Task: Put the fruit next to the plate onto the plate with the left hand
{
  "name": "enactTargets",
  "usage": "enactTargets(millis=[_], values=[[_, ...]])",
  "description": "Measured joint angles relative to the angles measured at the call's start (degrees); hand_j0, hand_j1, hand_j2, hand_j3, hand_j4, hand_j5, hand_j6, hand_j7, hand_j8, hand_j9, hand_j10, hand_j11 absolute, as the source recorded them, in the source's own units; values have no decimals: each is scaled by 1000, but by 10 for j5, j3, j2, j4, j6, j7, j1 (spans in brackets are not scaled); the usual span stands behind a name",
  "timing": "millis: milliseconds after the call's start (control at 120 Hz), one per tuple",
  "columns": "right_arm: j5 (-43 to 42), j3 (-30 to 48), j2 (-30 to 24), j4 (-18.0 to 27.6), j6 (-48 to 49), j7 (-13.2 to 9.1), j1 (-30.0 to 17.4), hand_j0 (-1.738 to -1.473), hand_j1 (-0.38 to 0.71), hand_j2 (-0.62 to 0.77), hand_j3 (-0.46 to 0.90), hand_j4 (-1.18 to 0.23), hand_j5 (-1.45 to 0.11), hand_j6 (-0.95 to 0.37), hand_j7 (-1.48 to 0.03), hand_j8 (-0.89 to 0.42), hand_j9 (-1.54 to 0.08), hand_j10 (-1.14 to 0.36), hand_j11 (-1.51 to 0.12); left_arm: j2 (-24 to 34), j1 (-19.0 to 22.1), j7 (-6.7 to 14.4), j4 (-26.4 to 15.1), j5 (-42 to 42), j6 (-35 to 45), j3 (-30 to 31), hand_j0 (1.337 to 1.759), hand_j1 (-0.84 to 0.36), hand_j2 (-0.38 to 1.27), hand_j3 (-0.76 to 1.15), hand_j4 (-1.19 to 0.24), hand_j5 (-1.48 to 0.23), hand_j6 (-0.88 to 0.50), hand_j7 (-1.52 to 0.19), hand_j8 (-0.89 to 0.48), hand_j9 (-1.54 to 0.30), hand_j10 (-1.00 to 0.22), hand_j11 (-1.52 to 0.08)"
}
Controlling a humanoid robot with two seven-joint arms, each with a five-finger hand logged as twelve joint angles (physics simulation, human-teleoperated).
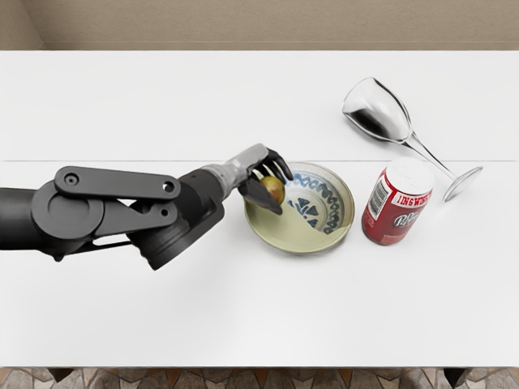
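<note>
Counter (243, 324): a wide white surface filling nearly the whole head view, with a thin seam running across it at mid-height; a strip of tan wall shows above it and patterned floor below.
Arm (105, 212): the left arm, dark grey and jointed, comes in from the left edge and reaches rightward across the middle of the counter, ending at the plate's left side.
Glass (377, 113): a clear wine glass lying on its side at upper right, bowl pointing up and left, stem slanting down to its foot, which sits just right of the can.
Plate (280, 231): round and shallow, olive-yellow with a blue pattern around its inner ring, sitting right of centre, with the can just to its right.
Can (397, 203): a red and white soda can standing nearly upright, close beside the plate's right rim.
Hand (263, 174): the left hand, at the plate's left rim, dark fingers curled around the fruit and gripping it.
Fruit (272, 189): small, round and yellow-green, held in the hand over the plate's left inner edge; whether it touches the plate cannot be told.
</note>
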Motion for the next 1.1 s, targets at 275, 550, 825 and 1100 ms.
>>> enactTargets(millis=[275, 550, 825, 1100], values=[[0, 0, 0, 0, 0, 0, 0, -1658, -333, -3, 0, -13, -17, -13, -17, -13, -17, -13, -17, 0, -1, -5, 0, 5, 0, -1, 1657, -121, 121, 0, -423, -554, -400, -555, -379, -555, -402, -554], [0, 0, 0, 0, 0, 0, 0, -1658, -333, -3, 0, -13, -17, -13, -17, -13, -17, -13, -17, 64, -8, -6, -17, 2, 0, -34, 1658, 136, 47, 0, -186, -243, -181, -244, -176, -243, -181, -243], [0, 0, 0, 0, 0, 0, 0, -1658, -333, -3, 0, -13, -17, -13, -17, -13, -17, -13, -17, 283, 9, -26, -68, -109, -134, -128, 1658, 278, 15, 0, -61, -80, -60, -80, -58, -80, -60, -80], [0, 0, 0, 0, 0, 0, 0, -1658, -333, -3, 0, -13, -17, -13, -17, -13, -17, -13, -17, 437, 59, -42, -71, -227, -394, -163, 1658, 325, 5, 0, -20, -27, -20, -27, -20, -27, -20, -27]])
